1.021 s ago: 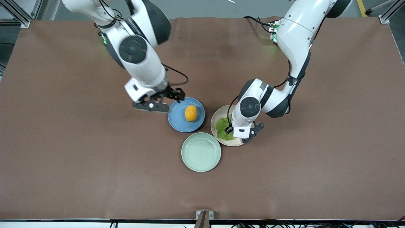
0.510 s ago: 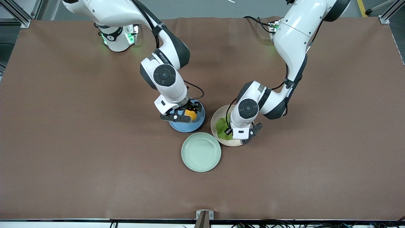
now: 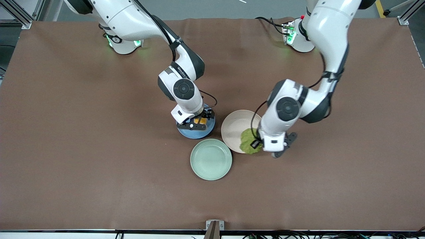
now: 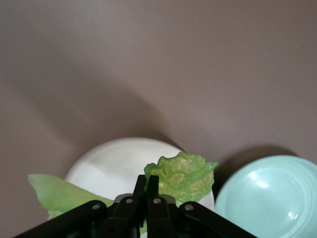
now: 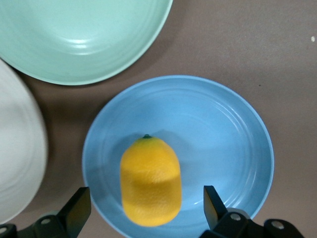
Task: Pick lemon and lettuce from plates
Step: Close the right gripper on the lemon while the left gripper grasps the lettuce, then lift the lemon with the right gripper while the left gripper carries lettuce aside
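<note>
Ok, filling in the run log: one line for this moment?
left gripper: shut on lettuce, over beige plate rim | right gripper: open, straddling lemon on blue plate

In the front view, the right pincer (image 3: pixel 196 123) is covering nearly all of the lemon (image 3: pixel 199 119) and part of the blue plate (image 3: pixel 196 132). The left arm's wrist is hiding part of the lettuce (image 3: pixel 247 142). In the left wrist view, the picture's edge is cutting off the beige plate (image 4: pixel 114 161) and the mint plate (image 4: pixel 277 198).

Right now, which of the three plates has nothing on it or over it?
The mint green plate, nearest the front camera. The blue plate holds the lemon; the lettuce hangs over the beige plate's rim.
</note>
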